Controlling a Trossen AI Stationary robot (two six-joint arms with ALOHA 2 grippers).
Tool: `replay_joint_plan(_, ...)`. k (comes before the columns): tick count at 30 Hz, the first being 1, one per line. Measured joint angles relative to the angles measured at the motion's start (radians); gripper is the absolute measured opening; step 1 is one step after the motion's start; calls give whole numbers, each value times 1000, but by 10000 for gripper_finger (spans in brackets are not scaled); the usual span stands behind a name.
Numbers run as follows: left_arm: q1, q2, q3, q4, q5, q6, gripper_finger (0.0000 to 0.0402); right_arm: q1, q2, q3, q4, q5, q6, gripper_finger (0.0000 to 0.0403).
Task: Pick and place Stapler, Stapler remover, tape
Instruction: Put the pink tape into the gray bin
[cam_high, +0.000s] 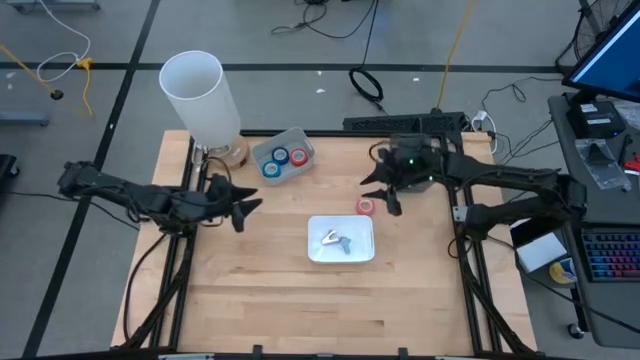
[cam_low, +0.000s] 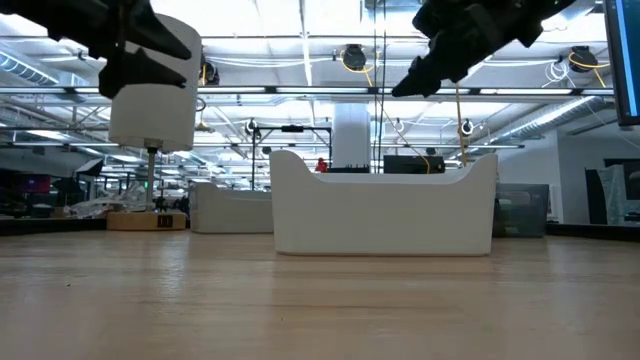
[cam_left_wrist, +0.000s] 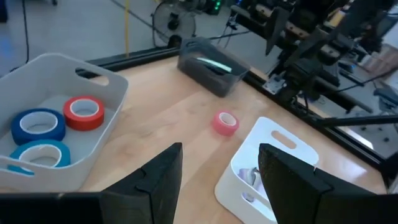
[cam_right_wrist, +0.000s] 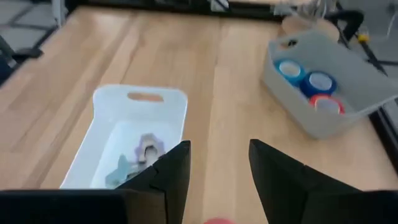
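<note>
Hands: left (cam_high: 243, 210) & right (cam_high: 385, 197) part-open, empty, above table.

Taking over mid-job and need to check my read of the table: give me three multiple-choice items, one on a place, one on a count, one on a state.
1. Where does the loose red tape roll lie?
A. In the grey bin
B. On the bare table beside the white bin
C. In the white bin

2. How many tape rolls are in the grey bin?
A. One
B. Three
C. Five

3. How is the right end effector?
A. Open, holding nothing
B. Shut on a blue roll
C. Shut on the white bin

Answers:
1 B: the high view shows it on the wood just off the white bin.
2 B: two blue and one red show in the left wrist view.
3 A: the right wrist view shows its fingers apart with only table between them.
</note>
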Motion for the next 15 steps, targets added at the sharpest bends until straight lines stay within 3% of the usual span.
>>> replay_joint_plan(8, -21, -90, -34, -2, 0, 65, 209, 79, 77, 2, -158, 171, 133, 155)
replay_joint_plan(15, -21, -97, -48, -1, 0, 46, 209, 58, 207, 2, -175, 197, 179, 155)
